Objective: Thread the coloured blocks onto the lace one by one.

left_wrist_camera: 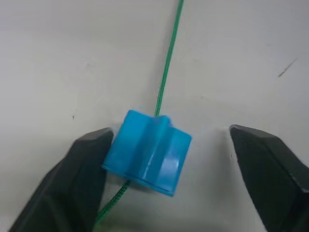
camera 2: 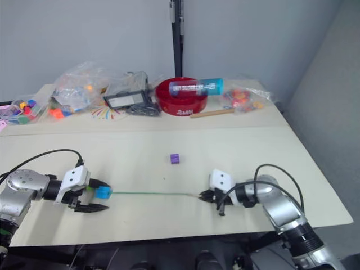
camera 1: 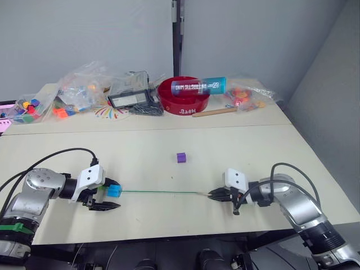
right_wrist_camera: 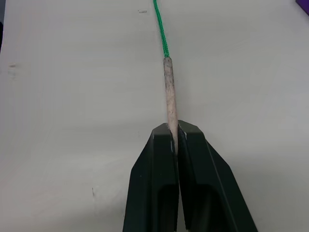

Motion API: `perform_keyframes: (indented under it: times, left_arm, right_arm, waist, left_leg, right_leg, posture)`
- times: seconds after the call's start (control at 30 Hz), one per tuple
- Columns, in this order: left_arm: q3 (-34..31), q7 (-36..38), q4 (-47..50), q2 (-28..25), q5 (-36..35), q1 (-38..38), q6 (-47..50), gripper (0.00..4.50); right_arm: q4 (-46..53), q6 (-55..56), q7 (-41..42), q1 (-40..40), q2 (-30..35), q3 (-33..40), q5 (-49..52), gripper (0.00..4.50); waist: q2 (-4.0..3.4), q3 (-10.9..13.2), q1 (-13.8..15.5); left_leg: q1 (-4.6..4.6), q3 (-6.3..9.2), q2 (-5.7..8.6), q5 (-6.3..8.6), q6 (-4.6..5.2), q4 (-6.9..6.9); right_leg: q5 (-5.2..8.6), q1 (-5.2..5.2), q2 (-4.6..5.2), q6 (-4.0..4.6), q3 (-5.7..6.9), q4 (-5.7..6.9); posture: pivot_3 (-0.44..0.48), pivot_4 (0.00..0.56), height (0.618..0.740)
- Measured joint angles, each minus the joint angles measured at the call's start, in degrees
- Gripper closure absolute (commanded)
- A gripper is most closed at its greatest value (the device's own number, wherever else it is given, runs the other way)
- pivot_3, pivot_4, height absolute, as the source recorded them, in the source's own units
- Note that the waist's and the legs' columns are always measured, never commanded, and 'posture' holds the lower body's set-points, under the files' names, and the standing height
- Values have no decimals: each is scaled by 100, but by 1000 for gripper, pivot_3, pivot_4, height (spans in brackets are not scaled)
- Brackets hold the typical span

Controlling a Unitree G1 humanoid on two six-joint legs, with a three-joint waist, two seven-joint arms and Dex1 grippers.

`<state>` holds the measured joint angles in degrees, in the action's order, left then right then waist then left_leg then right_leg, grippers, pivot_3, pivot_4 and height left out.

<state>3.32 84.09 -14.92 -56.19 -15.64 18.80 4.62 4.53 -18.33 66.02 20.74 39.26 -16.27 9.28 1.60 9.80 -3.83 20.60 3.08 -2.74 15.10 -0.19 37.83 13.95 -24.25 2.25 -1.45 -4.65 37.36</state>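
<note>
Head views: lace [camera 1: 163, 192] lying taut between grippers, so blocks can slide; purple block [camera 1: 181, 157] waiting behind, untouched. Left wrist: left gripper [left_wrist_camera: 169, 154] gaping wide around threaded cyan block [left_wrist_camera: 147, 151], gripping nothing. Right wrist: right gripper [right_wrist_camera: 176, 137] pinching pale tip [right_wrist_camera: 170, 92] closed, anchoring it.

A pale cream table [camera 1: 169, 135] is filling the middle of the view, with a seam running from nine o'clock to three o'clock where a second tabletop is butting against it at the far side. Behind it, at twelve o'clock, a plain grey-white wall [camera 1: 84, 39] is standing, split by a dark vertical post [camera 1: 177, 36]. At three o'clock a grey partition [camera 1: 332, 84] is slanting down past the table's edge, and even, soft light is falling over everything.
</note>
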Motion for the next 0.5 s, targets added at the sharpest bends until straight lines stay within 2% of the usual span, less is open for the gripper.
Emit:
perform_keyframes:
  times: [0.2, 0.33, 0.37, 0.5]
  left_arm:
    - [-120, 19, 1129, 0, -493, 193, 1109, 128]
    - [167, -423, 1874, 712, -498, 165, 1372, 128]
    - [321, -600, 1971, 978, -468, 142, 1410, 128]
    - [602, -1033, 2032, 1476, -252, 135, 1310, 128]
  right_arm:
    - [38, -221, -21, 221, -177, -207, -25, 4500]
    - [104, -435, -106, 488, -448, -423, -125, 4500]
    - [132, -472, -143, 533, -535, -487, -134, 4500]
    - [171, -611, -257, 555, -723, -600, -178, 4500]
  waist:
    - [1, 1, 2]
    - [1, 1, 26]
    - [2, 1, 40]
    - [2, 2, 58]
  left_leg:
    - [20, 4, 0, 0, 1, 0]
    - [27, 9, 1, 0, 1, 2]
    - [29, 10, 1, 0, 0, 4]
    - [34, 12, 1, 0, 0, 6]
  right_leg:
    - [-1, -8, 0, 1, 3, -15]
    - [-3, -9, 2, 0, 6, -18]
    - [-4, -9, 2, 0, 8, -19]
    - [-5, -12, 2, 0, 9, -19]
  posture:
    - [0, 150, 731]
    - [0, 150, 731]
    - [0, 150, 731]
    - [0, 150, 731]
